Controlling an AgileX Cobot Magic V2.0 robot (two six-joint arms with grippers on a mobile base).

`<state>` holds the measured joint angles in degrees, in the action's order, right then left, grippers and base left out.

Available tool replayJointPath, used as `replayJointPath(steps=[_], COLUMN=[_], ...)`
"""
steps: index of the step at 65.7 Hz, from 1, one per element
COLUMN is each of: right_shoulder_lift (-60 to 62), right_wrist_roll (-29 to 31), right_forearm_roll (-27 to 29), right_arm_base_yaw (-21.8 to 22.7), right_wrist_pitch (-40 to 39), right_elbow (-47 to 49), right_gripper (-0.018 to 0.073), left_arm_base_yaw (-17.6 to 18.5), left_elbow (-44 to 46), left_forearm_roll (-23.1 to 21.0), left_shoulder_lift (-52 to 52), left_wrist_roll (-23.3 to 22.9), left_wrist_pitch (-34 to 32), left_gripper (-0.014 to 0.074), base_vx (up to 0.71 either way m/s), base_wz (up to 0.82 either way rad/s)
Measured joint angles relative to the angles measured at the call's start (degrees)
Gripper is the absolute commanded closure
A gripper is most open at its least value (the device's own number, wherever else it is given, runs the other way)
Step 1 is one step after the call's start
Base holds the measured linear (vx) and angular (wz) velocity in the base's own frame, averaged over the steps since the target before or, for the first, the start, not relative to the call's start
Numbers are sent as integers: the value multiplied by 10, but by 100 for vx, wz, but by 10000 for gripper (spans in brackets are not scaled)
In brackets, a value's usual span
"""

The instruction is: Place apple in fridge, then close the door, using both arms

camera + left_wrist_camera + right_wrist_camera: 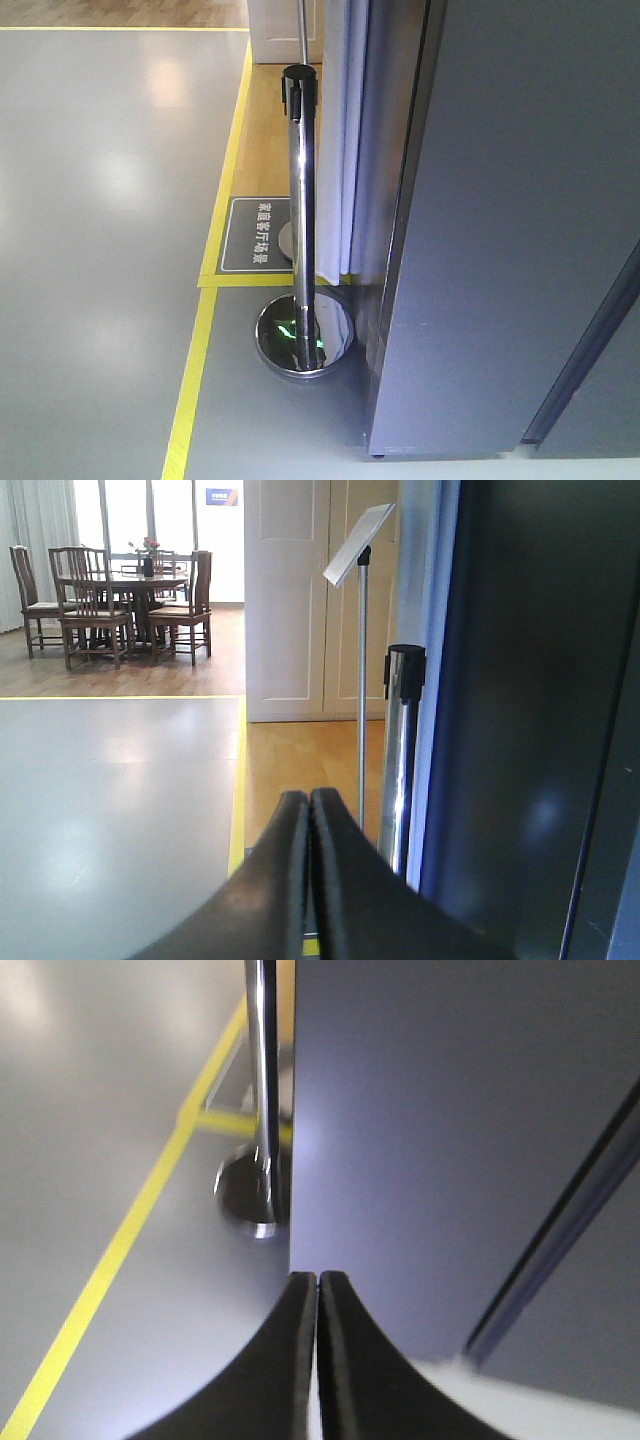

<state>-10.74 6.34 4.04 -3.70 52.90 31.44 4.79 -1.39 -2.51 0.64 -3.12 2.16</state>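
The fridge fills the right of the front view as a tall dark grey panel, with a dark seam running down near its right edge. I cannot tell which panel is the door, and no white interior shows. The apple is out of view. In the left wrist view my left gripper is shut with nothing in it, and the fridge's dark side lies just to its right. My right gripper is also shut and empty, pointing at the lower grey fridge panel.
A chrome stanchion post on a round base stands close to the fridge's left corner. White curtain hangs behind it. Yellow floor tape borders the grey floor. A sign stand and a dining table with chairs are farther off.
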Motion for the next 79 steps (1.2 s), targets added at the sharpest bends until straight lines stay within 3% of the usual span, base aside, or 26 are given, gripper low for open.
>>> replayJointPath(steps=[12, 29, 47, 79], right_shoulder_lift=[66, 113, 115, 115], right_wrist_roll=[0, 0, 0, -16], right_forearm_roll=[-2, -2, -2, -9], right_arm_base_yaw=[26, 27, 3, 3], right_wrist_pitch=[-216, -436, -455, -470], right_elbow=[-141, -312, -330, -330], right_gripper=[561, 561, 561, 561], left_arm_base_yaw=[0, 0, 0, 0], left_elbow=[0, 0, 0, 0], left_forearm_roll=[0, 0, 0, 0], left_shoulder_lift=[0, 0, 0, 0], left_wrist_roll=[0, 0, 0, 0], left_wrist_pitch=[0, 0, 0, 0], left_gripper=[602, 602, 602, 602], base_vx=[0, 0, 0, 0], base_wz=[0, 0, 0, 0])
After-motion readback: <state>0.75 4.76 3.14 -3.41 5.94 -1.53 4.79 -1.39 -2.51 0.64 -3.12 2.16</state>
